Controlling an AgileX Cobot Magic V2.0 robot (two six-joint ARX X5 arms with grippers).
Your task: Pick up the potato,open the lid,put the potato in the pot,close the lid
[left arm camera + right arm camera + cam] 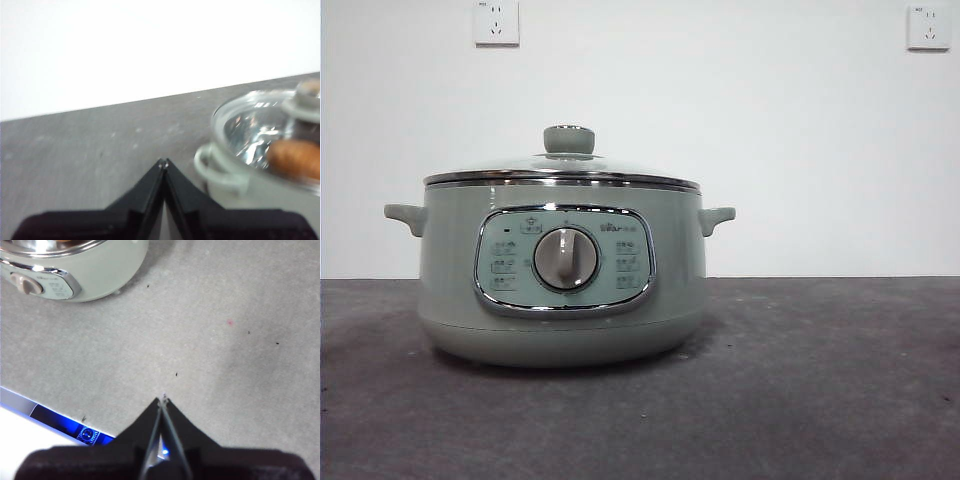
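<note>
While the pot [560, 285] stands on the grey counter [820, 380] with its control panel [564, 262] and central dial [566, 259] facing the near side, the lid [563, 168] sits closed on its rim, the round green knob [569, 139] upright on top. Both small side handles stick out level, one to the left and one to the right.

Seen from the left wrist, the potato [296, 158] shows as an orange-brown oval through the clear glass of the lid [260, 130], lying inside the pot; the picture is blurred there, so its exact resting place cannot be told. The left hand [163, 163] hangs over bare counter beside the pot's handle [215, 167], its two black jaws pressed together tip to tip and gripping nothing.

The right hand [163, 401] hovers above open counter, well apart from the pot [85, 270], and its jaws likewise meet at the tips with nothing between them. Two white wall sockets [496, 22] are on the far wall.
</note>
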